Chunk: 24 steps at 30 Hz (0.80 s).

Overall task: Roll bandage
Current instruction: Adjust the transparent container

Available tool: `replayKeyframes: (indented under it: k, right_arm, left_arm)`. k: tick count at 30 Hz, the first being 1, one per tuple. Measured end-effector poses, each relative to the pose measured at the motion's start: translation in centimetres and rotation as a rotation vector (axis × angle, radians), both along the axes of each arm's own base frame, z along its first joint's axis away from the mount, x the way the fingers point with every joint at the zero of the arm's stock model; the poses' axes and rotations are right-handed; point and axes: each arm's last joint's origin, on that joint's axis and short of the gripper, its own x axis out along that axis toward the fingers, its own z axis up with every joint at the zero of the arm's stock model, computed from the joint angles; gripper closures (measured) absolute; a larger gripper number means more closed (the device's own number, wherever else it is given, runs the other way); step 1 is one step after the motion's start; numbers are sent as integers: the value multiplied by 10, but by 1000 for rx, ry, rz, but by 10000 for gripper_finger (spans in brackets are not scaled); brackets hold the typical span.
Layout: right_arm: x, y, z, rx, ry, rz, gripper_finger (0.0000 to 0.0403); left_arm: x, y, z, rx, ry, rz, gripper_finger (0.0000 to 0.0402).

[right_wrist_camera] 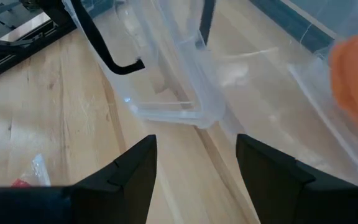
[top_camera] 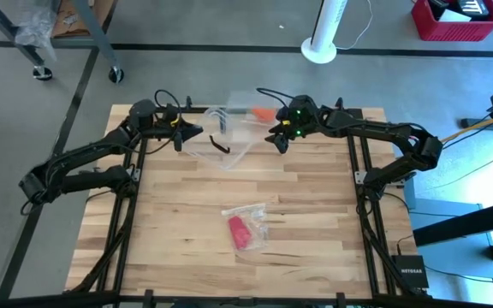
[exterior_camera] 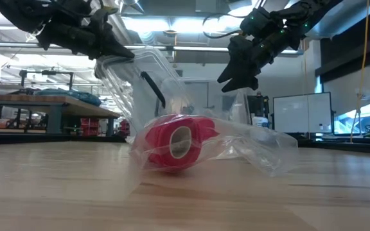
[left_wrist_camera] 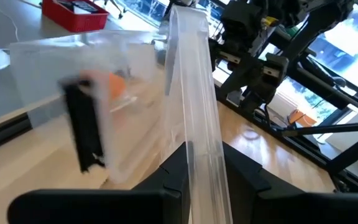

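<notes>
Still preparing — left gripper clenched on clear box lid, right gripper released above it. Next: reaching near for bagged red bandage on desk.

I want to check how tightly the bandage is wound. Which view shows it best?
The low view: the bandage lies close to the camera, its open core facing it, inside a clear plastic bag. The high view shows only a small red shape; the right wrist view catches a red sliver at the edge; the left wrist view misses it.
</notes>
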Motion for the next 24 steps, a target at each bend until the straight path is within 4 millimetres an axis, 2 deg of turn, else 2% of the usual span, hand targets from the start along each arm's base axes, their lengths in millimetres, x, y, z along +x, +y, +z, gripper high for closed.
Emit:
replayKeyframes:
  k: [15, 20, 24]
  right_arm:
    - [-3, 3, 2, 26, 1, 36, 182]
    - [-15, 18, 20, 21, 26, 102, 182]
    - [-18, 34, 34, -104, 15, 137, 182]
  left_arm:
    - [0, 0, -1, -2, 10, 6, 344]
    - [-4, -3, 2, 33, 10, 0, 344]
    - [-6, -5, 6, 56, 0, -2, 344]
